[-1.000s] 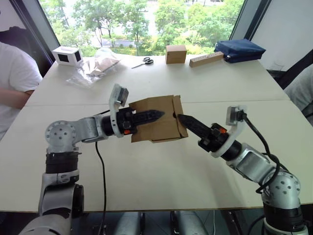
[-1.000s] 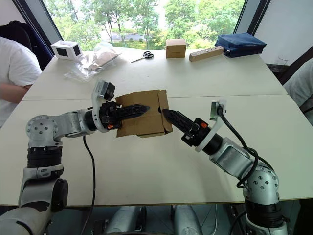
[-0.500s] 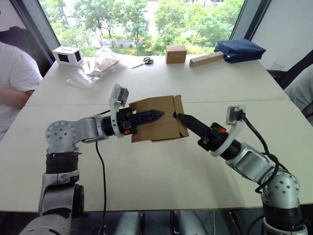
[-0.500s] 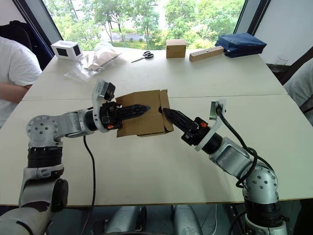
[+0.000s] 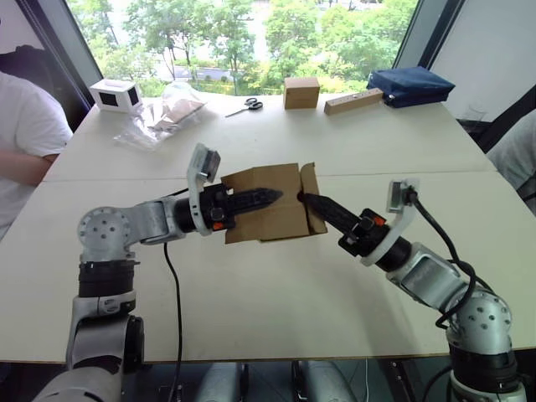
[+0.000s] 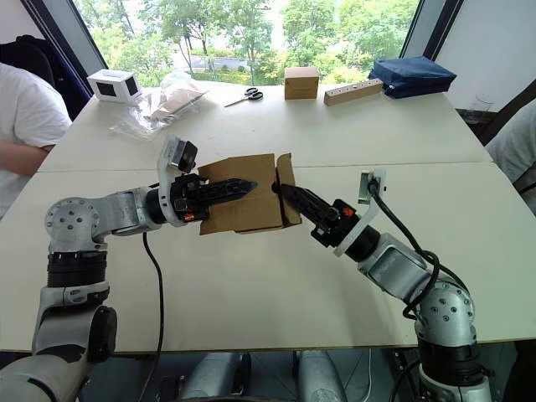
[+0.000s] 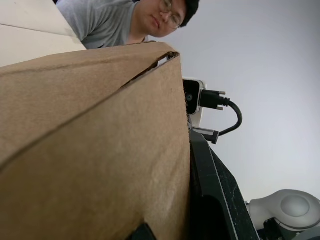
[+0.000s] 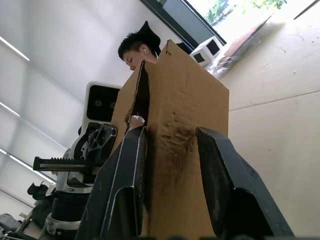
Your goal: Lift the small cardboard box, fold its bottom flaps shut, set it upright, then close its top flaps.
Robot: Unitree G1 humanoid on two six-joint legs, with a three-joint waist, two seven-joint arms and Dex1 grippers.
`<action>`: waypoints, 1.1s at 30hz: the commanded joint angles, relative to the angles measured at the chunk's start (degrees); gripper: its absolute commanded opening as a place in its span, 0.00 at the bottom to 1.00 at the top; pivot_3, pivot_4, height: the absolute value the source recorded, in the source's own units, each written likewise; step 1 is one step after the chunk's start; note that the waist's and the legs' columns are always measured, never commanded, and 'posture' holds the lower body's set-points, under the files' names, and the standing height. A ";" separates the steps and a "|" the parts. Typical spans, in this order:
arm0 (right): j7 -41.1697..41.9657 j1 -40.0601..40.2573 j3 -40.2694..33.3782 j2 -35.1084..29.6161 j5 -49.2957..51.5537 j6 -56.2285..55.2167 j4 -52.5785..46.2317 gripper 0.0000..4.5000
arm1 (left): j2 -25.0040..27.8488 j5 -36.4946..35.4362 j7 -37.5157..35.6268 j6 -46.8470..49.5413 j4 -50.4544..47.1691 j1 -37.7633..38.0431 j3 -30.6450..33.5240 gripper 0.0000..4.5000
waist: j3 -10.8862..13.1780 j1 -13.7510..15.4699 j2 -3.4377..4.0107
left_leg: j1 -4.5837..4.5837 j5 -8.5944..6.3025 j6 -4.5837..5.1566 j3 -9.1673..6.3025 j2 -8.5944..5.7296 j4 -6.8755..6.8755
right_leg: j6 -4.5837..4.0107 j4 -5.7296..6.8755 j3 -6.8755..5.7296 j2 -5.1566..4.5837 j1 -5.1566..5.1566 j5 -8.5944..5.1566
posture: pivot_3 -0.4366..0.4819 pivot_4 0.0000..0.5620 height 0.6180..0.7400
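Observation:
The small cardboard box (image 5: 268,219), plain brown, hangs on its side above the middle of the table. My left gripper (image 5: 266,198) is shut on its left wall, one black finger lying across the face turned to me. At the box's right end a flap (image 5: 312,194) stands nearly upright. My right gripper (image 5: 306,199) comes in from the right, with its tips against that flap. In the right wrist view its two fingers (image 8: 125,200) stand apart, with dented cardboard (image 8: 172,150) showing between them. The left wrist view shows the box wall (image 7: 90,150) close up.
Along the far edge of the table (image 5: 251,301) lie a white box with black panels (image 5: 115,95), a plastic bag (image 5: 167,113), scissors (image 5: 245,106), a tan cube carton (image 5: 301,92), a wooden block (image 5: 353,102) and a dark blue bag (image 5: 410,85). A person (image 5: 25,134) sits at the left.
My right gripper has pushed slightly further left against the box's end flap, which has now swung outward to the right. The left gripper and the box have stayed where they were.

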 commanded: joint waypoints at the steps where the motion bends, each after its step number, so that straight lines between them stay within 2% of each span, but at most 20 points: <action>1: 0.14 -1.18 0.29 0.16 1.45 -0.14 -1.89 0.35 | -0.02 -1.73 -0.14 -1.13 -2.06 -0.10 0.18 0.00 | 0.00 0.00 0.00 | 0.00 0.00 0.00 0.00 0.00 0.00 | 0.00 0.00 0.00 0.00 0.00 0.00 | 0.48 0.27 1.00; 10: -3.43 -2.50 1.03 0.76 5.31 -1.16 -4.71 0.35 | -0.36 -0.18 -0.77 -1.20 -1.93 0.18 -0.61 0.00 | 0.00 -0.01 0.00 | 0.00 0.00 0.00 0.00 0.00 0.00 | 0.00 0.00 0.00 0.00 0.00 0.00 | 0.48 0.27 1.00; 19: -6.17 -4.43 2.58 0.41 5.08 -1.14 -5.92 0.35 | -1.04 -0.35 -0.14 -1.75 -1.43 -0.08 -0.74 0.00 | 0.00 -0.01 0.00 | 0.00 0.00 0.00 0.00 0.00 0.00 | 0.00 0.00 0.00 0.00 0.00 0.00 | 0.48 0.27 1.00; 29: -4.42 -6.00 5.89 -0.07 2.51 0.42 -5.90 0.35 | -1.79 -1.61 1.37 -2.54 -2.08 0.33 -0.68 0.00 | 0.00 -0.01 0.00 | 0.00 0.00 0.00 0.00 0.00 0.00 | 0.00 0.00 0.00 0.00 0.00 0.00 | 0.48 0.27 1.00; 33: -2.94 -5.66 2.60 -1.88 2.88 0.20 -3.94 0.35 | -1.15 -1.83 1.19 -2.19 -2.52 0.95 -0.38 0.00 | 0.00 0.00 0.00 | 0.00 0.00 0.00 0.00 0.00 0.00 | 0.00 0.00 0.00 0.00 0.00 0.00 | 0.48 0.27 1.00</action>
